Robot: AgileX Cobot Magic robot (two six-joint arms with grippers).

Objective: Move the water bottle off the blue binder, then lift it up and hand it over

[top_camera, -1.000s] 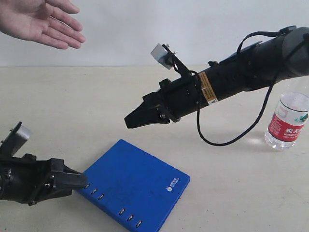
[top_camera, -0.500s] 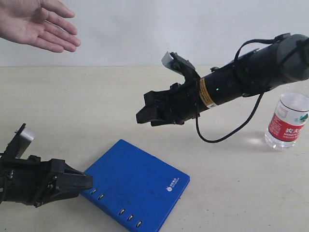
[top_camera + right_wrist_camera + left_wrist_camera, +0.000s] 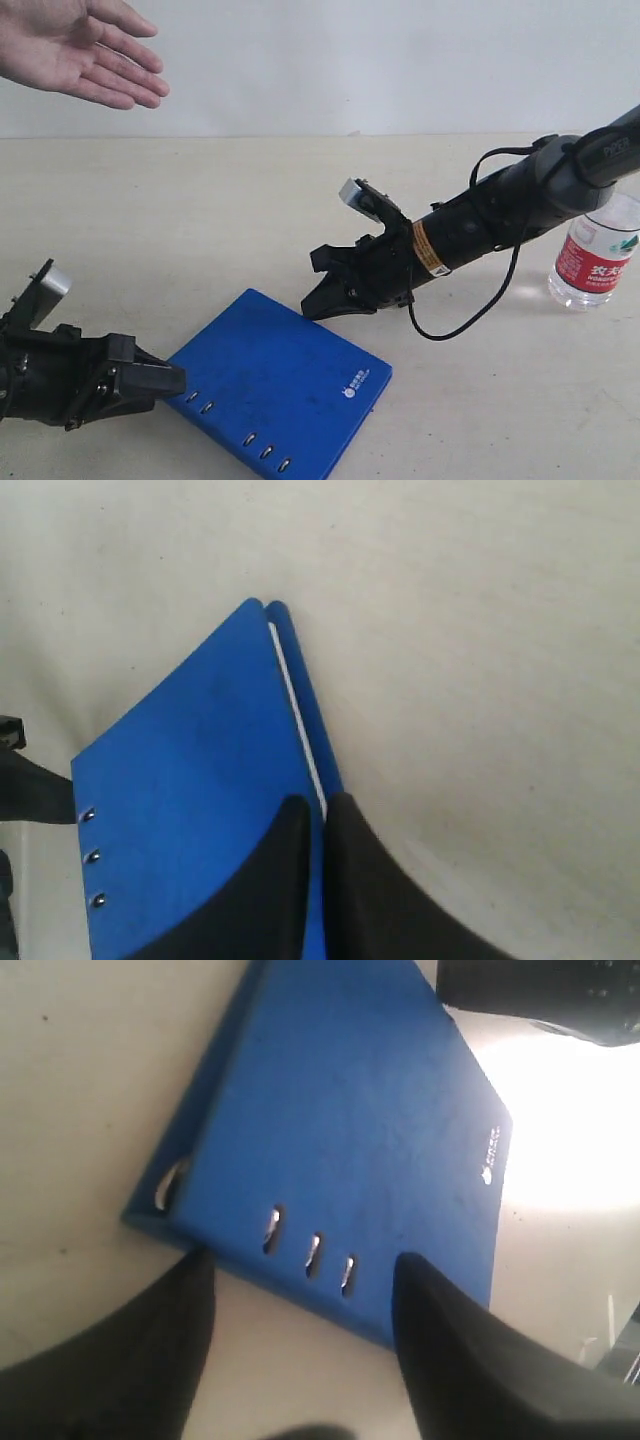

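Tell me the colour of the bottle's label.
The label is red with white writing; clearest in the exterior view.

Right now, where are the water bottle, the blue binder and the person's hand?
water bottle (image 3: 592,262): exterior view, on its red label.
blue binder (image 3: 275,375): exterior view, middle of its cover.
hand (image 3: 75,50): exterior view, on the palm.

Grippers: two, the left gripper (image 3: 176,380) and the right gripper (image 3: 314,309).
Blue binder (image 3: 280,380): one, lying between the two gripper tips.
Water bottle (image 3: 592,262): one, well behind the right gripper's tip, beside its arm.
Human hand (image 3: 75,45): one, high above the left gripper.
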